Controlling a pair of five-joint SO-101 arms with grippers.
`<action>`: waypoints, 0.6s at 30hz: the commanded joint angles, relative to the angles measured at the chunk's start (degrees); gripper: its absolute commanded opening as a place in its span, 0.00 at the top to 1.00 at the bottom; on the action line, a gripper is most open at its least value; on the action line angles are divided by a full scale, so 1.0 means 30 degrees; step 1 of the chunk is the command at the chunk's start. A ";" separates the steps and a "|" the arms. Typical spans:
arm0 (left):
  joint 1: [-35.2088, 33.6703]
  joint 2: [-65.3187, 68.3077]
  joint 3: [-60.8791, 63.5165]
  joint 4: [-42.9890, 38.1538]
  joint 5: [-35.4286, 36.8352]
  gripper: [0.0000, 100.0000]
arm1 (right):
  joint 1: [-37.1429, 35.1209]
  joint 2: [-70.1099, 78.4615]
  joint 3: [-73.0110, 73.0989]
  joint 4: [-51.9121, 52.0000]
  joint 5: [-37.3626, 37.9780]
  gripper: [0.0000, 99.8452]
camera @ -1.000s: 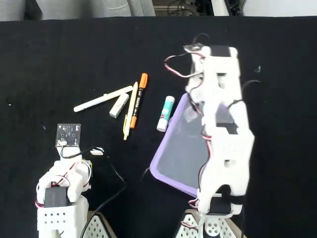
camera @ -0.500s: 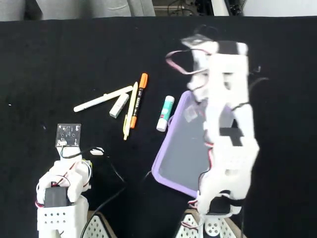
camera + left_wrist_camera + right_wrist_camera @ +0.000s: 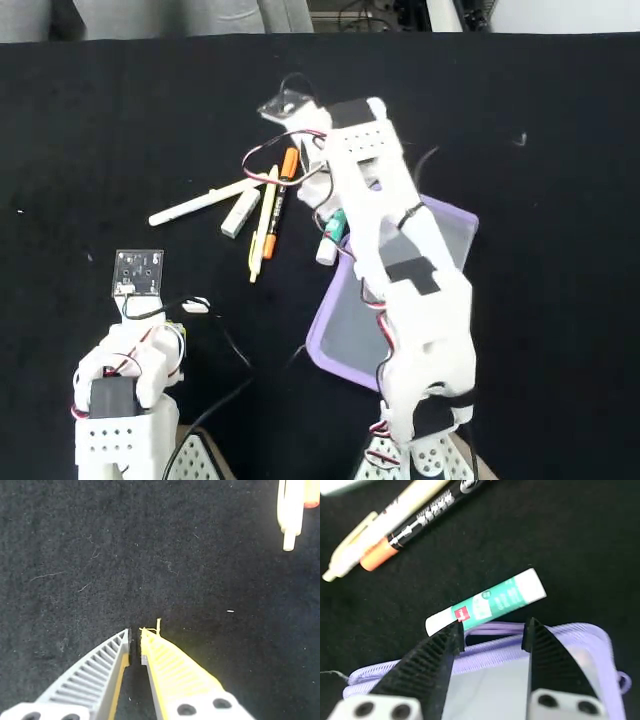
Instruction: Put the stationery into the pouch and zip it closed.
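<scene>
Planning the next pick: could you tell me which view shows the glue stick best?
Right wrist view: the glue stick lies whole beside the pouch. In the high view the right arm covers part of it; the left wrist camera faces pen ends.

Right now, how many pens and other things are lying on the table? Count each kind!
Pens: 3 (cream pen, yellow pen, orange marker)
glue stick: 1
small white block: 1
pouch: 1
Total: 6
</scene>
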 commanded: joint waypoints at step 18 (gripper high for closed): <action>0.0044 -0.0147 0.0425 0.0000 -0.0205 0.94 | 0.6681 0.0190 0.0161 0.3282 0.2081 0.80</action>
